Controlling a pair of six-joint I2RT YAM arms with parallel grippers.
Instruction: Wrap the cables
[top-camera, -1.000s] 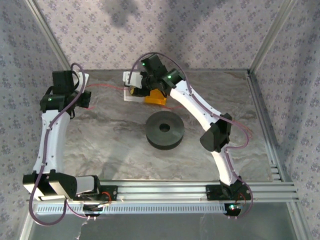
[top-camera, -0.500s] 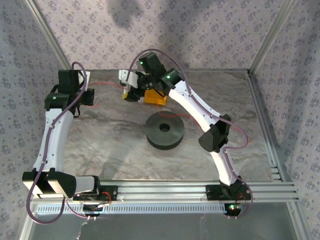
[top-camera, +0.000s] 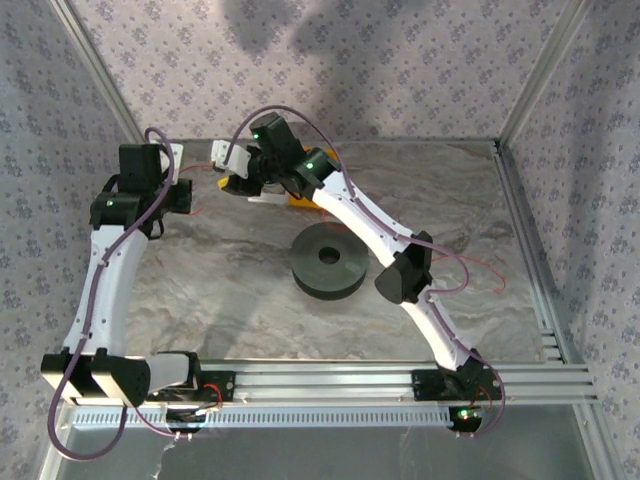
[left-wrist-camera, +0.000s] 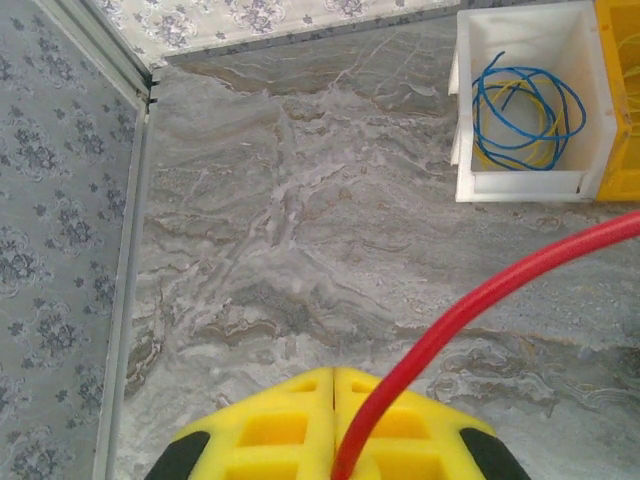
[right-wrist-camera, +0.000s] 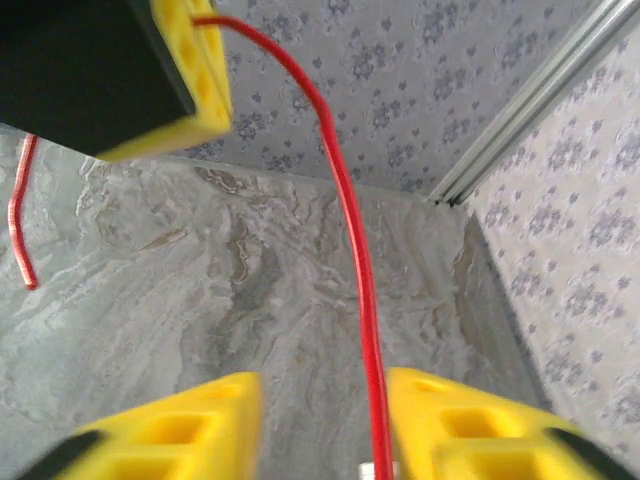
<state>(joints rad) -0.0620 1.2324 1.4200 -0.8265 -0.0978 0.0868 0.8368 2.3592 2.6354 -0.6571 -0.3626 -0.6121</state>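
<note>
In the left wrist view my left gripper (left-wrist-camera: 333, 372) is shut on the red cable (left-wrist-camera: 480, 300), which rises from between the yellow fingers and runs off to the right. In the right wrist view the same cable (right-wrist-camera: 350, 220) comes down from the left gripper's fingers (right-wrist-camera: 195, 80) and passes between my right gripper's (right-wrist-camera: 325, 385) parted jaws, close to the right finger (right-wrist-camera: 460, 420). From above, the left gripper (top-camera: 185, 197) and the right gripper (top-camera: 232, 183) are close together at the back left. The dark grey spool (top-camera: 328, 260) lies flat mid-table, apart from both.
A white bin (left-wrist-camera: 470, 120) holding blue and yellow wire coils stands beside a yellow bin (left-wrist-camera: 622, 100) at the back. A loose red cable end (right-wrist-camera: 20, 220) hangs from the left gripper above the marble table (left-wrist-camera: 300, 250). More red cable trails at the right (top-camera: 480, 270). Patterned walls enclose the table.
My right arm has swung left, from over the bins to just beside the left gripper. The left gripper has stayed shut on the cable, shifting only slightly.
</note>
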